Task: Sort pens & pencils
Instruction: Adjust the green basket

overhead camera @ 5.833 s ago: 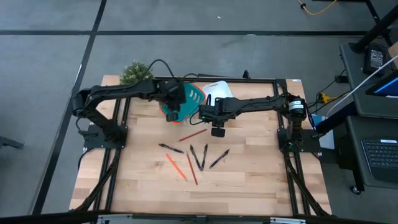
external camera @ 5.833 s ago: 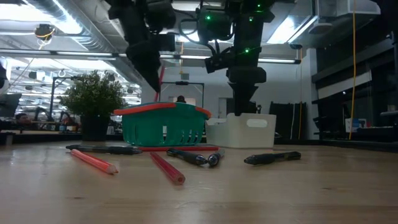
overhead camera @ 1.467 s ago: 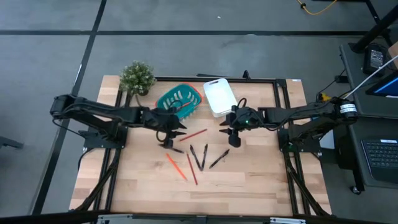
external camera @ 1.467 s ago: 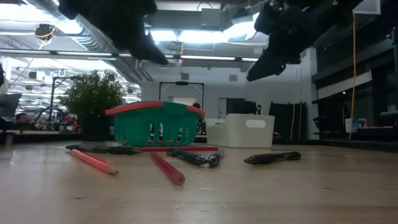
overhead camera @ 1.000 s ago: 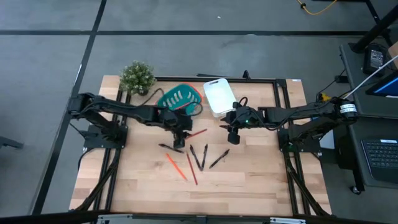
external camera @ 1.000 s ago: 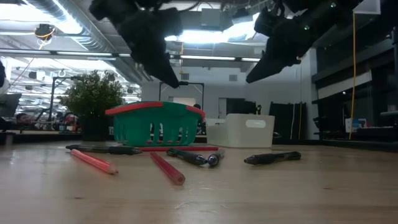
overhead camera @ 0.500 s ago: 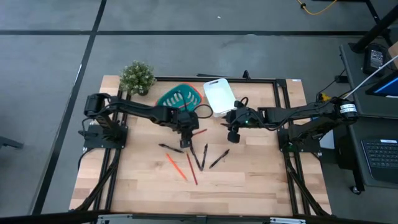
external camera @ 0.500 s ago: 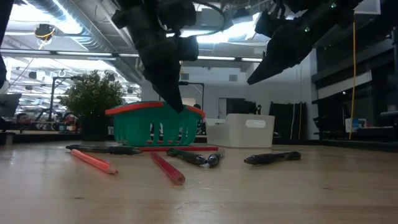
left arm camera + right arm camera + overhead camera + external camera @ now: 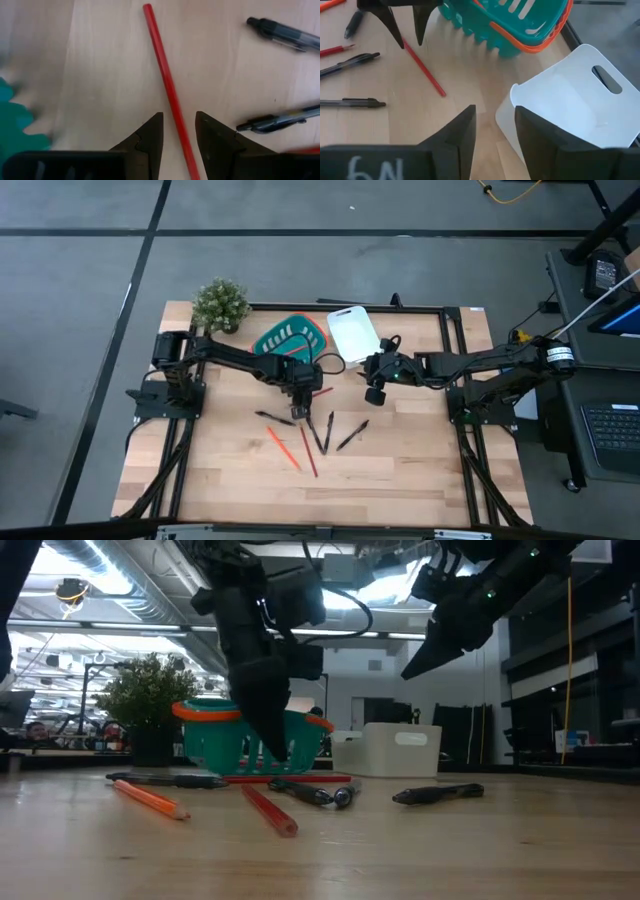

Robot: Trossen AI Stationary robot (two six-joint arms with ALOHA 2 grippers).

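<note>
Where left claw (image 9: 177,132) gapes: thin red pencil (image 9: 167,87) (smooth, straight).

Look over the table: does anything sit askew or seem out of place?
The green basket looks tilted, its orange rim higher on one side, close behind the left gripper. Pens and pencils lie scattered unsorted.

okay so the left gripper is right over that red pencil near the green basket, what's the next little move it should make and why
Probably lower the left gripper straight down and close on the red pencil. Its fingers stand open on either side of the pencil, which lies flat on the table between them, and nothing is held yet. The right gripper waits open near the white bin.
</note>
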